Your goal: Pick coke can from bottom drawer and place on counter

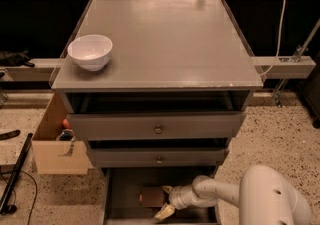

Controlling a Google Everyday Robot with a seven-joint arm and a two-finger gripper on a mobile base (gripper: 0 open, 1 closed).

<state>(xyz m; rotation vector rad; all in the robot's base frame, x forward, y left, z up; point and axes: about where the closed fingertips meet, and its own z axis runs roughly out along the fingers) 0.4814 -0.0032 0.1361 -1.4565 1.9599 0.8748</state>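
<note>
Arm (220, 194) extends leftward, gripper (166, 200) low inside bottom drawer (125, 194) at coke can (151, 197).

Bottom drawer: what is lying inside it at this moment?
The coke can lies on the bottom drawer floor, with the pincer close beside it. The drawer's back part is hidden under the middle drawer.

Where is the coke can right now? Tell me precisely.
The coke can lies in the open bottom drawer, low in the camera view, just picture-left of the gripper, which reaches in from the right.
</note>
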